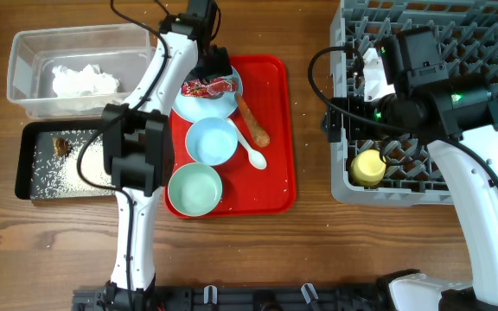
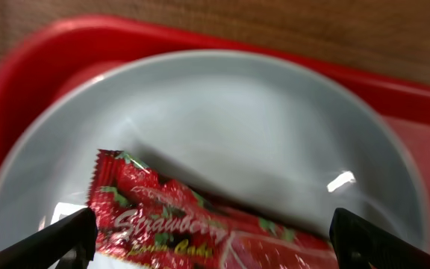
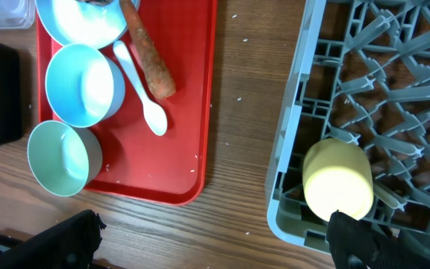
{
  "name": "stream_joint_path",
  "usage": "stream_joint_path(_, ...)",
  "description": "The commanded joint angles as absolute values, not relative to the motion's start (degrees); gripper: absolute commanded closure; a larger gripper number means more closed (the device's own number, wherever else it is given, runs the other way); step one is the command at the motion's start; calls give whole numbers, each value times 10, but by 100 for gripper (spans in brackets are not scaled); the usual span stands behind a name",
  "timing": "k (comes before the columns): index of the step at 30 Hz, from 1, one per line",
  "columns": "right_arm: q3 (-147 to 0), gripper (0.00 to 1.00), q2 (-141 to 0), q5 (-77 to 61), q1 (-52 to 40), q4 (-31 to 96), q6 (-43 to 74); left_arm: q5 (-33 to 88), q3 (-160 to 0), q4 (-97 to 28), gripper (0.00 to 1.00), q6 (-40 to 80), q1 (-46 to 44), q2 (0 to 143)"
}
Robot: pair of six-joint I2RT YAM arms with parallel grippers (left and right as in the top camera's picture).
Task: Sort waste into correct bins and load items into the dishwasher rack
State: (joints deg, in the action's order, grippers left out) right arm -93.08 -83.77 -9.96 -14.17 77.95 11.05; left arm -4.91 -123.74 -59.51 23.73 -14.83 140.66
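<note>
Red snack wrapper point(image 2: 192, 232): lies on light blue plate point(image 2: 222, 127), on red tray point(image 2: 21, 82). Judged light, thin, crinkly, slippery film; best pinched across its crimped end. Left pincer point(image 2: 213, 232) wide, straddling it, holding nothing

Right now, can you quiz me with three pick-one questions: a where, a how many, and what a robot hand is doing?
1. How many bowls sit on the red tray? A one, B two, C four.
2. Where is the yellow cup? A on the red tray, B in a bowl, C in the grey rack.
3. How is the left hand? A shut, empty, B open at the red wrapper, C shut on a bowl.
Answers: 1 B: one blue bowl, one green bowl. 2 C: it lies among the pegs. 3 B: its fingers are wide apart beside the wrapper.
</note>
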Motion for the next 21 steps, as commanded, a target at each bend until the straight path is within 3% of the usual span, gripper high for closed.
stream_joint_path(1, -925, 0, -842, -89, -142, 776, 106, -57, -1238, -601, 0, 244, -146, 1440)
stream_joint_path(8, -925, 0, -842, -89, -142, 776, 105, -57, -1238, -666, 3, 227, -148, 1440)
stream_joint_path(10, -925, 0, -842, -89, -142, 776, 105, -57, -1238, -676, 25, 227, -148, 1440)
stream_joint_path(12, -925, 0, -842, -89, -142, 776, 105, -57, -1238, -678, 57, 227, -148, 1440)
stream_joint_path(15, -925, 0, -842, -89, -142, 776, 105, -57, -1238, -677, 91, 227, -148, 1440)
stream_joint_path(16, -925, 0, -842, -89, -142, 776, 105, -57, -1238, -677, 96, 227, -148, 1440)
stream_joint_path(21, -925, 0, -842, -89, -142, 776, 105, -56, -1238, -678, 96, 227, -141, 1410)
